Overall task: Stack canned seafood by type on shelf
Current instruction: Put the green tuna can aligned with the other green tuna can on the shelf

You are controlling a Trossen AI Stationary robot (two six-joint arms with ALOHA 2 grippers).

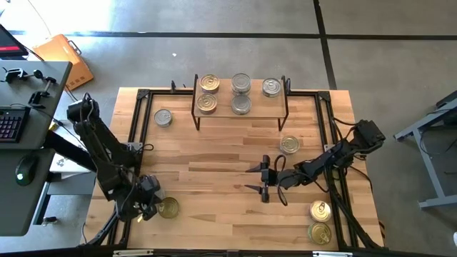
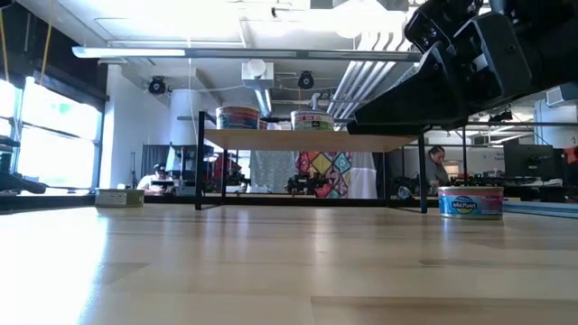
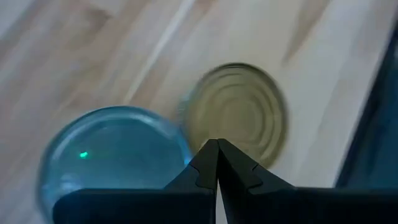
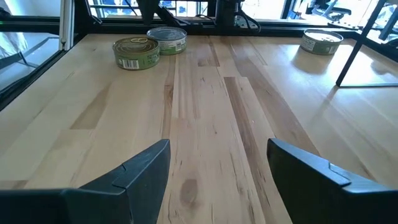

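From above you see the shelf (image 1: 241,108) at the tabletop's (image 1: 214,178) far edge, carrying gold tins (image 1: 208,93) on its left, silver tins (image 1: 241,93) in the middle and one silver tin (image 1: 271,87) on the right. Loose tins lie left of the shelf (image 1: 163,118), right of centre (image 1: 289,145) and at the near right corner (image 1: 320,221). Your left gripper (image 1: 146,207) sits near left beside a gold tin (image 1: 168,208); your right gripper (image 1: 258,179) hovers mid-tabletop.

The low view shows tin labels on the shelf top (image 2: 312,140).

The left wrist view shows the fingers (image 3: 214,165) pressed together, empty, over that gold tin (image 3: 239,112).

The right wrist view shows wide-spread, empty fingers (image 4: 146,165) facing three tins (image 4: 149,46).
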